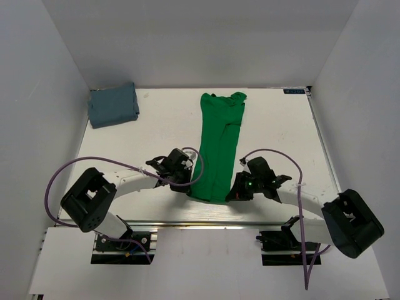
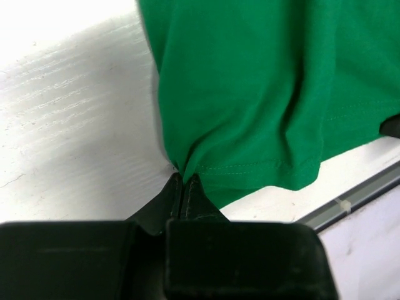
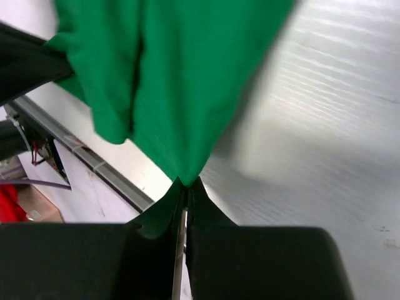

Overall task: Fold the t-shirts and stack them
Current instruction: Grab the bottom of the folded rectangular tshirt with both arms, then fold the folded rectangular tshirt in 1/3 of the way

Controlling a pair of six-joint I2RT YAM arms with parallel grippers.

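The bright green t-shirt [image 1: 220, 142] lies on the white table as a long narrow strip, folded lengthwise, running from the far middle toward the near edge. My left gripper [image 1: 189, 185] is shut on its near left hem corner [image 2: 185, 167]. On the other side, my right gripper [image 1: 235, 191] is shut on the near right corner [image 3: 186, 175], and the cloth there hangs slightly lifted. The slate grey-blue t-shirt [image 1: 112, 104] sits folded in the far left corner, away from both grippers.
The table's near edge has a metal rail [image 1: 206, 222] just below the green hem. White walls enclose the table on the left, far and right sides. Purple cables [image 1: 119, 164] loop over both arms.
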